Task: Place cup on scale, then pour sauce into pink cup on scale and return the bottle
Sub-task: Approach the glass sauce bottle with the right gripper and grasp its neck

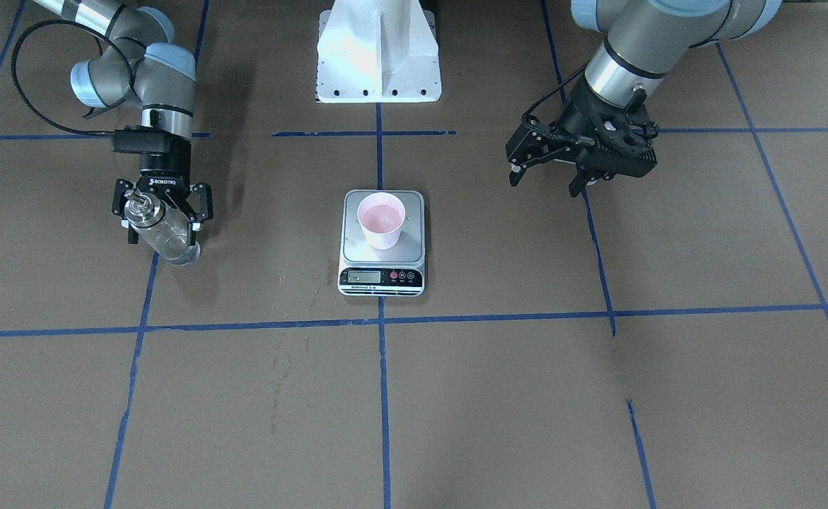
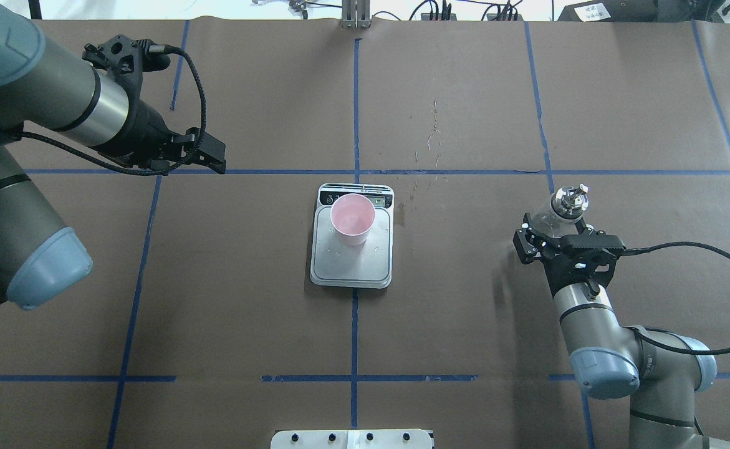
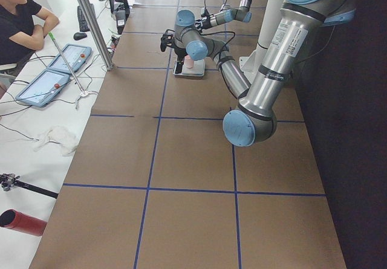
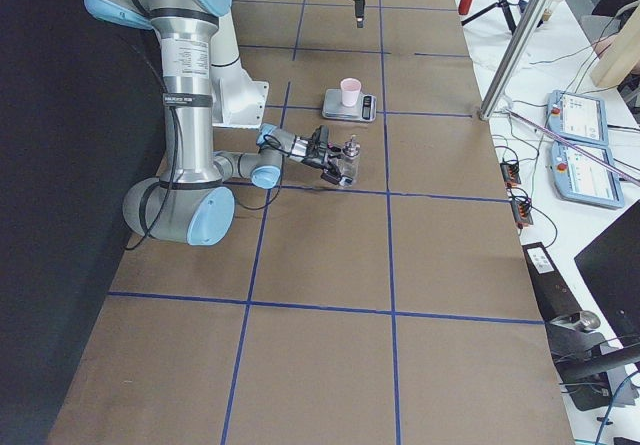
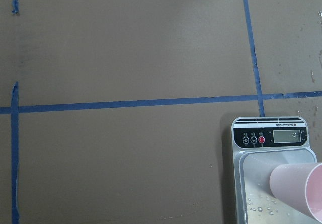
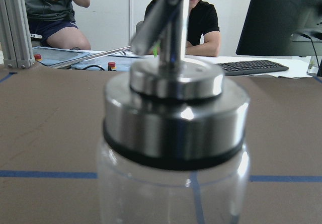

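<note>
Now: cup (image 1: 381, 220) upright on scale (image 1: 382, 277), centre of desk (image 1: 498, 396), so pour gets weighed. R jaws open round bottle (image 1: 166, 237) body, well apart on robot's R, prob. just off desk. L jaws wide, empty, held back clear.

Cup (image 2: 353, 218) on scale (image 2: 352, 265), bottle (image 1: 173, 244) off to the side
The cup sits on the scale in the middle of the counter (image 1: 527, 396). The bottle is between the right pincer's open fingers, well off to the robot's right. The left pincer (image 1: 544, 185) hangs well off on the other side.
</note>
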Robot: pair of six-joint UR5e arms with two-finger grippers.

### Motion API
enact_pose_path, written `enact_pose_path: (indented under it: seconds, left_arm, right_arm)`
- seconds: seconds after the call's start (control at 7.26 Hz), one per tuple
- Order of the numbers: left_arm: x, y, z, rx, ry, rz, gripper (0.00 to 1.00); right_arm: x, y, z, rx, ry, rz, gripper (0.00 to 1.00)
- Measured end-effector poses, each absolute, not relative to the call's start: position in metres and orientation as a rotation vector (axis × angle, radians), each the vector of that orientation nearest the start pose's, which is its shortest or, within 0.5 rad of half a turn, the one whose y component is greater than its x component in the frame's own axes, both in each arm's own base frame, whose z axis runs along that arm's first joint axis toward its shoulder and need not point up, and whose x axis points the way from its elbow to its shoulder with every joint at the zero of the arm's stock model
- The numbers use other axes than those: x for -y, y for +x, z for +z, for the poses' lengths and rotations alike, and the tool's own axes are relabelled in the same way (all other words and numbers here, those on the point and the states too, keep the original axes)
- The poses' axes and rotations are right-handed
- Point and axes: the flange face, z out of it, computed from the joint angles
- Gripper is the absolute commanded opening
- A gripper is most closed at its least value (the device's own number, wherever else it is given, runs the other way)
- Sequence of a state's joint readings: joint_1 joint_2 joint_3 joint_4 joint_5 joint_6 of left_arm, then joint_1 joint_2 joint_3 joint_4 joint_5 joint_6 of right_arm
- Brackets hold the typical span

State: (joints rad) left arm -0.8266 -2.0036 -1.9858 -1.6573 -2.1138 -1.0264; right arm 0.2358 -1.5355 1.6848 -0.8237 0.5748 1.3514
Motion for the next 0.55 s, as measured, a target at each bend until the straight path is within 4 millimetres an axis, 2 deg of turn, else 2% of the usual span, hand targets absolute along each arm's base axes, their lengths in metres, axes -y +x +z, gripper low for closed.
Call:
enact_pose_path:
  seconds: [0.41,0.55]
  left_arm:
    - [0.4664,0.32,0.2208,-1.014,0.177,-0.006,1.0]
    - [0.4655,0.3195,0.2194,-1.015,0.178,-0.005,1.0]
  right_arm:
    - [0.3335,-0.4454,0.4874,0.599,1.097,0.449,0.09]
    - [0.3336,-0.4442,0.489,0.614,1.12,0.418,0.0]
